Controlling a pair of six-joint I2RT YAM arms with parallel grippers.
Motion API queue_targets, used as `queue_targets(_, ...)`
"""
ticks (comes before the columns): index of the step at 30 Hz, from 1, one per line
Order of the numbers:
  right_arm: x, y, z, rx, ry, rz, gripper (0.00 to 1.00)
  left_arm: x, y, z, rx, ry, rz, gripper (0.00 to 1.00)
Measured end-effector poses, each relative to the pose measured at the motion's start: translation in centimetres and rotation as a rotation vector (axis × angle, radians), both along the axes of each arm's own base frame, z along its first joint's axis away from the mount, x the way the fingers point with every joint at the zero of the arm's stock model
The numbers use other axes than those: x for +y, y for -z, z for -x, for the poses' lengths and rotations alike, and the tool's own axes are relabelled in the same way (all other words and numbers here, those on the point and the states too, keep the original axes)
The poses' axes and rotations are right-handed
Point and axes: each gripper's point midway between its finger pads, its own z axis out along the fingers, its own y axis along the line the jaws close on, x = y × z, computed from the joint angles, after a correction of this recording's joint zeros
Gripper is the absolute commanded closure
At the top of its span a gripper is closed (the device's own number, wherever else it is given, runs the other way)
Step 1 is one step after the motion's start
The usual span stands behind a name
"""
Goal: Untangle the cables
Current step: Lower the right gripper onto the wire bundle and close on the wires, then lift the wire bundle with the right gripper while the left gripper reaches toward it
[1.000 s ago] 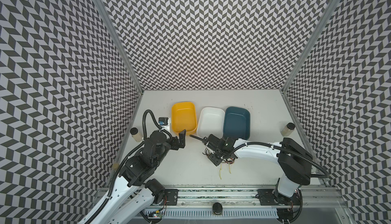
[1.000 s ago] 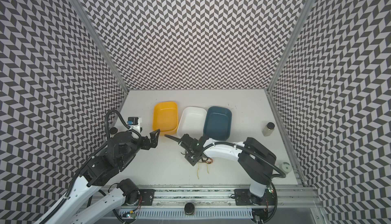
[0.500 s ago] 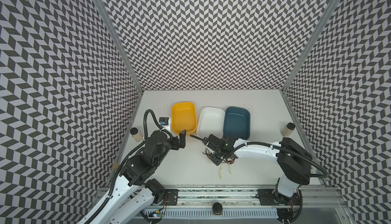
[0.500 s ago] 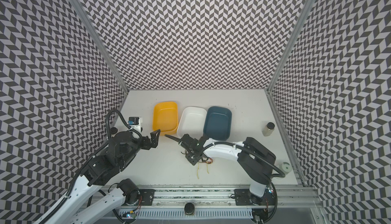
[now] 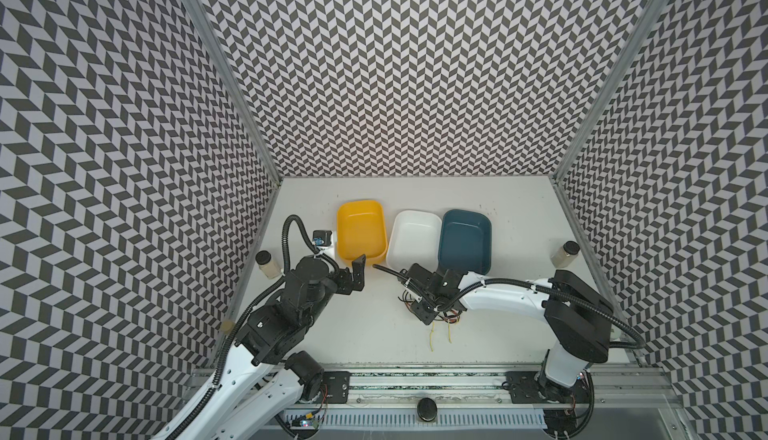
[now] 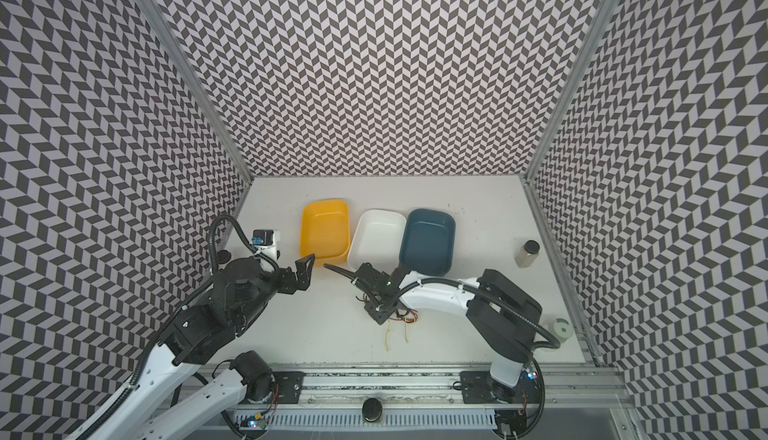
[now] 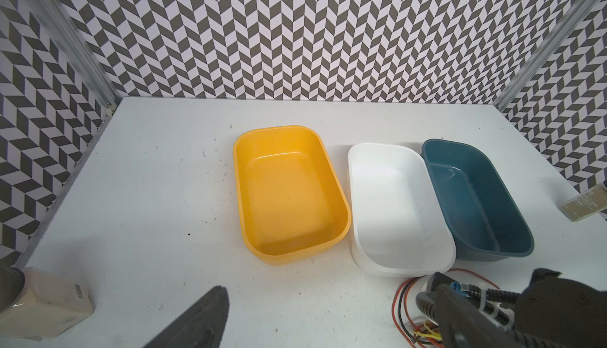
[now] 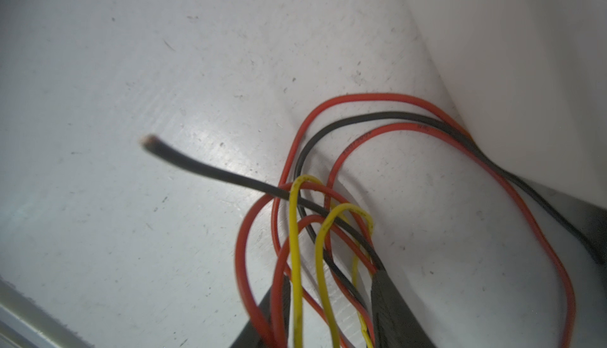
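Observation:
The cables [image 8: 297, 231] are thin red, black and yellow wires in a tangled loop on the white table, just in front of the white tub. In both top views they lie under my right gripper [image 5: 426, 315] [image 6: 378, 313], with two yellow ends [image 5: 432, 334] trailing toward the front. In the right wrist view my right gripper [image 8: 331, 280] has its jaws apart, and several red, yellow and black strands run loosely between them. A black cable end [image 8: 154, 142] sticks out free. My left gripper [image 5: 358, 274] hovers open near the yellow tub, holding nothing.
Three tubs stand side by side behind the cables: yellow [image 5: 376, 213], white [image 5: 432, 220] and dark blue [image 5: 484, 226]. A small jar [image 5: 266, 263] stands by the left wall and another [image 5: 565, 253] by the right wall. A metal rail [image 5: 415, 380] runs along the front edge.
The right gripper's jaws have narrowed around the cable bundle. Both arms have stayed almost where they were.

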Motion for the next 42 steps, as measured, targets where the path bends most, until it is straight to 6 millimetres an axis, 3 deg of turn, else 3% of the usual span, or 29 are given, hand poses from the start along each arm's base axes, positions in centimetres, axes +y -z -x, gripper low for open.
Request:
queue_targets(9,-0.3,0.1,0.0,0.005,0.000,0.011,0.52,0.0,0.0,0.0,0.000,0.001,-0.003,0.01)
queue_targets(15,-0.4,0.1,0.0,0.002,0.001,0.016,0.55,0.0,0.0,0.0,0.000,0.001,-0.003,0.01)
queue_targets(35,0.0,-1.9,-0.4,-0.026,-0.015,0.006,1.00,0.0,0.1,0.0,0.002,0.002,-0.004,0.01)
queue_targets(42,0.0,-4.6,-0.3,-0.054,-0.020,-0.047,1.00,-0.2,0.2,-0.1,0.008,0.005,-0.006,0.01)
